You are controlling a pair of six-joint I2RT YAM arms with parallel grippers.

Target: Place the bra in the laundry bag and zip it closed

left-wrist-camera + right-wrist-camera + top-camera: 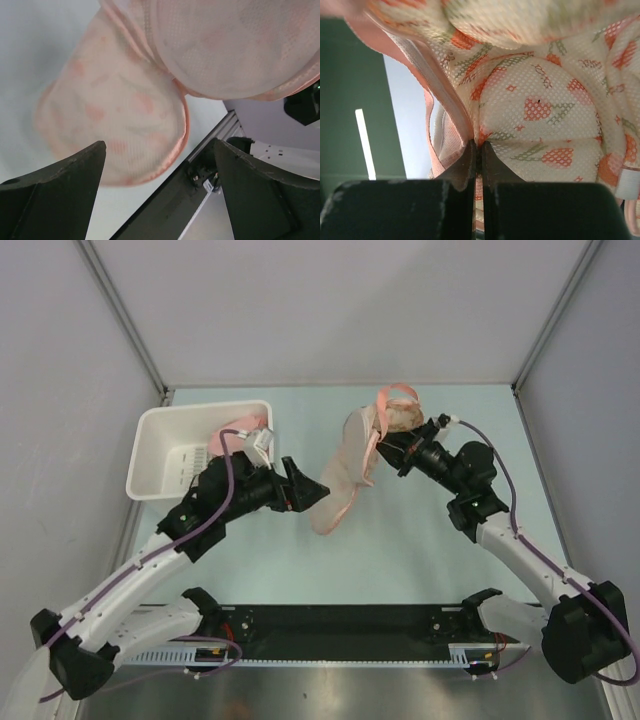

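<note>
Two lobes, one laundry bag [340, 475]: cream mesh with an orange-pink print, stretched from far right to near left over the middle of the table [420, 550]; my left wrist view shows both lobes [125, 115], one partly behind the other
Height of the bag: its far end is lifted in my right grip; I cannot tell whether the near lobe touches the table
Rim of the bag: pink edging [437, 95] runs along the seam [540, 110] right beside my right fingertips; I cannot tell whether the zipper is done up
Place of the bra [405, 418]: I cannot tell whether it sits inside the bag; the tan rounded shape at the far end of the bag, just beside my right tool, is the bag's own printed mesh
Far-end pink loop [398, 392]: it curls out past the tan shape; I cannot tell whether it is a strap or part of the bag
My right gripper [385, 448]: fingers pressed tight together [477, 150], pinching the bag's mesh at the seam
My left gripper [312, 490]: fingers spread wide [159, 145] with nothing between them, pointed at the near lobe and just beside it; I cannot tell whether it is touching
Far-left white bin [160, 430]: behind my left arm, well apart from the bag, with a pink cloth [238, 430] lying in it
Near-edge black rail [340, 620]: it lies between my two arm bases
</note>
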